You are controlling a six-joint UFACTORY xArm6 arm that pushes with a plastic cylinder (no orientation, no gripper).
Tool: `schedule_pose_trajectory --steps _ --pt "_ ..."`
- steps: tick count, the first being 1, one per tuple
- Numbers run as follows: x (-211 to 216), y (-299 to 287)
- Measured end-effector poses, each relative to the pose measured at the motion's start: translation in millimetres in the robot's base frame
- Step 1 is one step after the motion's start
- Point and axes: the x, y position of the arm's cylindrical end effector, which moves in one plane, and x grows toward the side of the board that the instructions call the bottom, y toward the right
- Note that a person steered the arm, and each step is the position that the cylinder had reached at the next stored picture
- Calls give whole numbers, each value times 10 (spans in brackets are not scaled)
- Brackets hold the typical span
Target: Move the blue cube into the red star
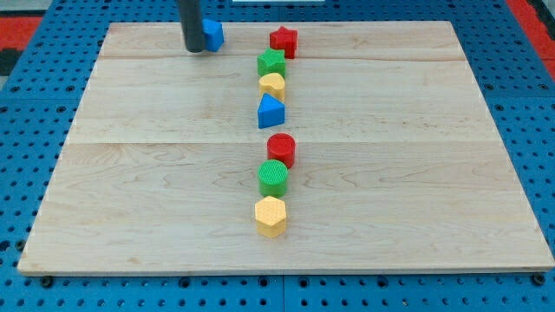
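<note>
- The blue cube (213,34) was seen near the counter's (416,173) top edge, toward eleven o'clock from the board's middle; the red star (284,40) lay near it at its three o'clock, apart, with bare wood between them.
- My tip (196,49) was set against the cube's nine o'clock side, apparently touching it, though contact could not be confirmed; the cube was partly hidden by the rod.
- No hand was fitted to the arm, so nothing could be called open, closed or gripped; only a plain rod was shown.
- A line of blocks was strung toward six o'clock from the star: a green star (270,61), a yellow heart-like block (272,84), a blue triangular block (270,112), a red cylinder (281,149), a green cylinder (273,177) and a yellow hexagonal block (270,215).
- A push toward three o'clock was judged to be needed; if pressed off-centre, the cube could be spun or slipped past the tip toward twelve o'clock, possibly off the top edge.
- If steered too far toward six o'clock, the green star might be struck instead; too hard a shove could knock the red star away.
</note>
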Motion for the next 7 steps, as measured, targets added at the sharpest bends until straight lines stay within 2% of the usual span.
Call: schedule_pose_trajectory --steps 1,2,3,4,7 --pt "-255 194" --pt "-336 428" --pt "-401 19" --pt "-570 77" --pt "-545 1232"
